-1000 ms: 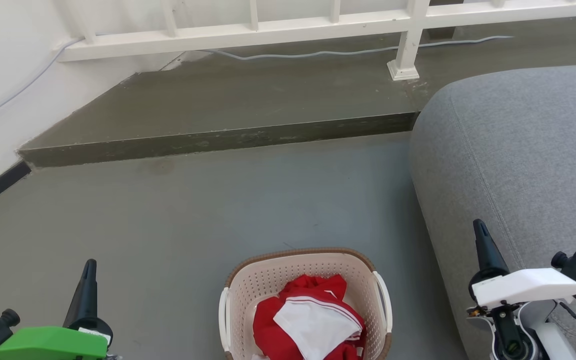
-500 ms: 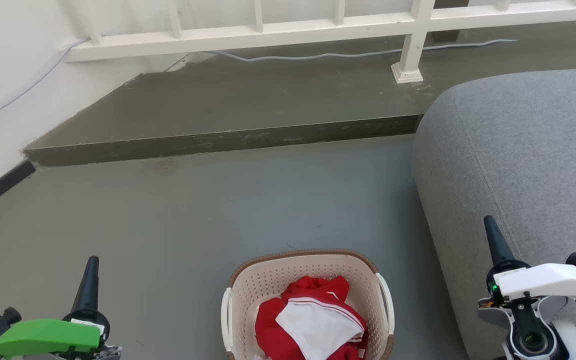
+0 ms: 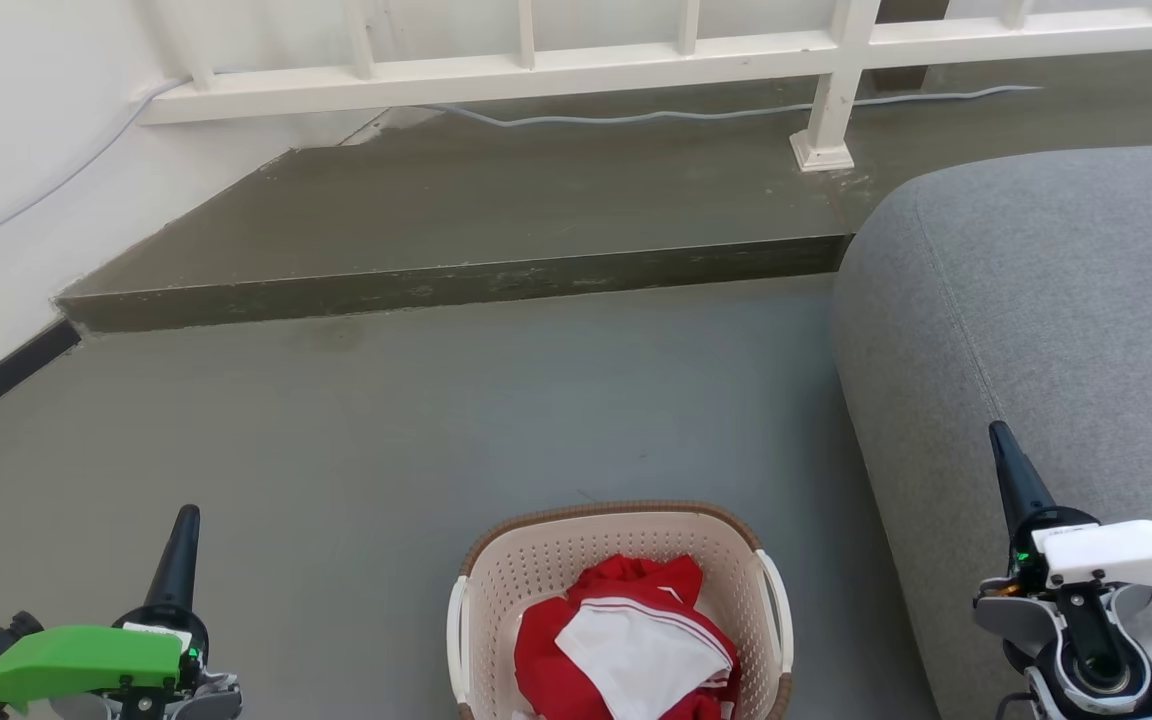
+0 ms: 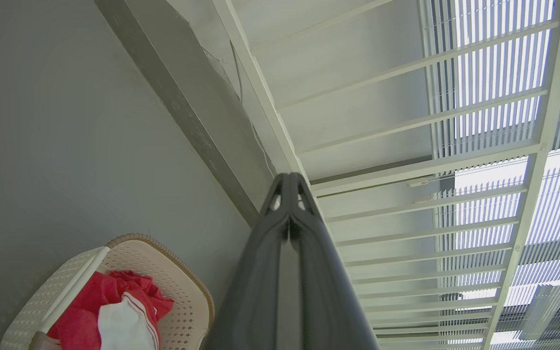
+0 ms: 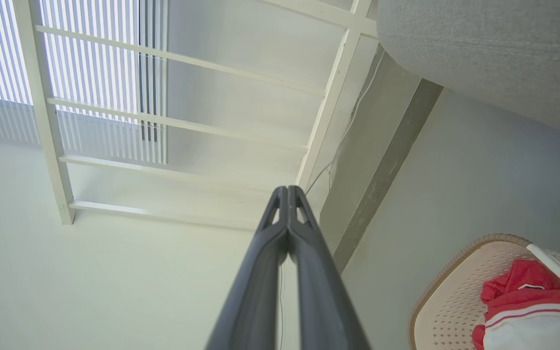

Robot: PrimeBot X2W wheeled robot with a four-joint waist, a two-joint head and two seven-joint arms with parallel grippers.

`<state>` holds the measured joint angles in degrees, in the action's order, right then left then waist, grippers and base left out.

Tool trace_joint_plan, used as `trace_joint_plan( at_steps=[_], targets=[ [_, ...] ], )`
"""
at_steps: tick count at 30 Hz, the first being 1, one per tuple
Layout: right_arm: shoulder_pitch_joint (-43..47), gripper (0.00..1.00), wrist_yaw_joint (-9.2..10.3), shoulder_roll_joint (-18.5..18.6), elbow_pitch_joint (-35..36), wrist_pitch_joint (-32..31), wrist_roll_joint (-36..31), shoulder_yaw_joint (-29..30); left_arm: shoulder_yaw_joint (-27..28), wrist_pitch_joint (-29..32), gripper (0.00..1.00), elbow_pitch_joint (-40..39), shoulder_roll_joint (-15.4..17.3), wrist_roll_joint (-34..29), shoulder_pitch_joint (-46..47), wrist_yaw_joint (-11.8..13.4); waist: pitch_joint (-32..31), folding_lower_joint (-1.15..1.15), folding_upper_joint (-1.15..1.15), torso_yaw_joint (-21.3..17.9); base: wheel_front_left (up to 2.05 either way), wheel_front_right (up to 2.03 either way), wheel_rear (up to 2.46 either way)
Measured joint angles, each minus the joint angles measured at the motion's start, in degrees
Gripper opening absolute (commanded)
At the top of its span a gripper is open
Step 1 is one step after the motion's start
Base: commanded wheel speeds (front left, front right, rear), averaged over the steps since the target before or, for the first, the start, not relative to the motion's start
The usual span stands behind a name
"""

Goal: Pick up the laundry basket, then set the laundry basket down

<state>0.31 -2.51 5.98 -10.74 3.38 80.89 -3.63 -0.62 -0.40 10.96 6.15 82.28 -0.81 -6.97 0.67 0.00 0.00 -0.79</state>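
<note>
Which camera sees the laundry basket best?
The head view: it looks down into the laundry basket, showing its rim, both handles and the red and white clothes inside. The left wrist view catches one side at its lower left; the right wrist view catches a corner at its lower right.

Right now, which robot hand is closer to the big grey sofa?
Right. The right hand overlaps the grey sofa in the head view; the left hand is far off, beyond the laundry basket.
</note>
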Motion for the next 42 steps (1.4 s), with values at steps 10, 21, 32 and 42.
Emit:
trace_joint_plan(
  at_steps=[10, 21, 32, 42],
  targets=[
    [-1.2, 0.0, -1.64, 0.6, -1.1, -1.6, 8.1, 1.7, 0.6, 1.7, 0.0, 1.9, -0.7, 6.1, 1.2, 0.0, -0.2, 0.0, 0.0, 0.4, 0.0, 0.0, 0.0],
    [-2.1, 0.0, -3.14, 1.1, -2.5, -3.3, 16.9, 3.5, 1.3, 3.7, 0.0, 3.9, -1.4, 12.1, 3.2, 0.0, -0.4, 0.0, 0.0, 0.8, 0.0, 0.0, 0.0],
    [-2.4, 0.0, -3.54, 1.2, -3.1, -3.4, 17.2, 3.6, 1.5, 3.9, 0.0, 4.3, -1.5, 12.8, 3.5, 0.0, -0.5, 0.0, 0.0, 0.8, 0.0, 0.0, 0.0],
    [-2.6, 0.0, -3.7, 1.2, -3.5, -3.4, 17.2, 3.7, 1.5, 3.9, 0.0, 4.6, -1.5, 12.8, 3.5, 0.0, -0.5, 0.0, 0.0, 0.8, 0.0, 0.0, 0.0]
  ],
)
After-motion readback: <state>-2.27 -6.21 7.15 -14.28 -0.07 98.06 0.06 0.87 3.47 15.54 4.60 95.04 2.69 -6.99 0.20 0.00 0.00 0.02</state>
